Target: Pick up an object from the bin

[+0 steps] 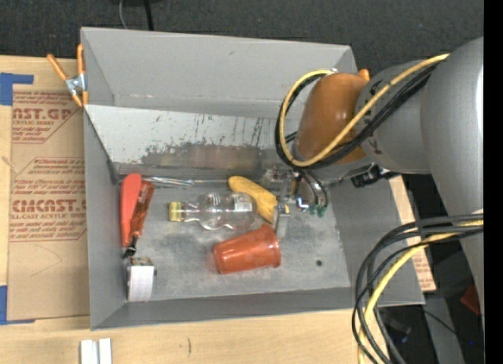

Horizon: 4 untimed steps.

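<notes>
My gripper (297, 195) hangs low at the right of the bin, just beside the right end of a yellow banana (253, 194). The banana lies slanted near the bin's middle. Left of it, a clear bottle with a yellow cap (211, 211) lies on its side. In front of the gripper, a red plastic cup (247, 251) lies tipped over, its mouth towards the right.
An orange-red handled tool (133, 209) lies along the left wall, with a small white block (141, 281) in the front left corner. The arm's orange cover and yellow cables overhang the bin's right back part.
</notes>
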Each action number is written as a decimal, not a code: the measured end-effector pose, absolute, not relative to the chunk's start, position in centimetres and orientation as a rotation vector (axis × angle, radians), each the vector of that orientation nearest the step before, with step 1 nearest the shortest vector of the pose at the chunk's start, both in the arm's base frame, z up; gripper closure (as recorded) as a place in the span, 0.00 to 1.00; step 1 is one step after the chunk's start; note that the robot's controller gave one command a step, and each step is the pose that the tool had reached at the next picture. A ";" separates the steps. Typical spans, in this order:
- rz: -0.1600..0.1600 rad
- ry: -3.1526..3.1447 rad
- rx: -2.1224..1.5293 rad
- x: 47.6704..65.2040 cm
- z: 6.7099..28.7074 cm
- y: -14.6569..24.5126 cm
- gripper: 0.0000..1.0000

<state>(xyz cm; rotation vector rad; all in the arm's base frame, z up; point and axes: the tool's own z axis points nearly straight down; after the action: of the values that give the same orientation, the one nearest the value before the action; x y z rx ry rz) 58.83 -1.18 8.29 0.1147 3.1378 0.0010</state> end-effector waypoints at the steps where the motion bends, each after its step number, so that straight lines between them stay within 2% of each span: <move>1: -0.001 3.114 -0.325 59.4 7.1 2.1 1.00; 2: -0.001 3.114 -0.325 59.4 7.1 2.1 1.00; 3: 0.001 3.120 -0.210 59.4 16.2 1.0 1.00; 4: 0.001 3.121 -0.210 59.4 16.2 1.0 1.00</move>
<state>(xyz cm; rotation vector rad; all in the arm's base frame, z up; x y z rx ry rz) 59.42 0.98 16.18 -0.2098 3.1207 0.0005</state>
